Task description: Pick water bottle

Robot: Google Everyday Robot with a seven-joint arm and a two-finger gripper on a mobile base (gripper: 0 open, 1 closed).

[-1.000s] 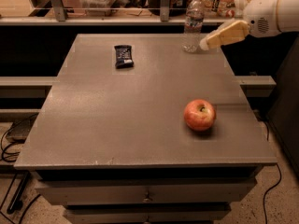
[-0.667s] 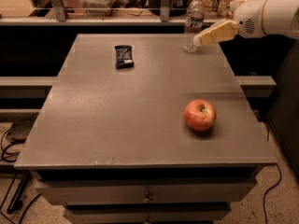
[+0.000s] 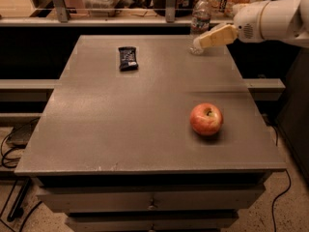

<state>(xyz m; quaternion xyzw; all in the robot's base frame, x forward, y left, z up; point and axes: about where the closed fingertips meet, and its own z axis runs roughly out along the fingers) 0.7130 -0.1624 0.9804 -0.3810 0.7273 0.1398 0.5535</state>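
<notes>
The water bottle [image 3: 200, 14] is clear plastic with a dark label band. It stands upright at the far right edge of the grey table [image 3: 145, 110]. My gripper [image 3: 199, 43] comes in from the right on a white arm [image 3: 275, 21]. Its tan tip lies in front of the bottle's lower part and the base shows below it. I cannot tell whether it touches the bottle.
A red apple [image 3: 206, 119] sits on the table's right side, nearer the front. A dark snack bar [image 3: 128, 58] lies at the far left-centre. A counter with a rail and clutter runs behind the table. Cables lie on the floor at left and right.
My gripper has moved left, from beside the bottle's right to in front of its lower part. The bottle, apple and snack bar have not moved.
</notes>
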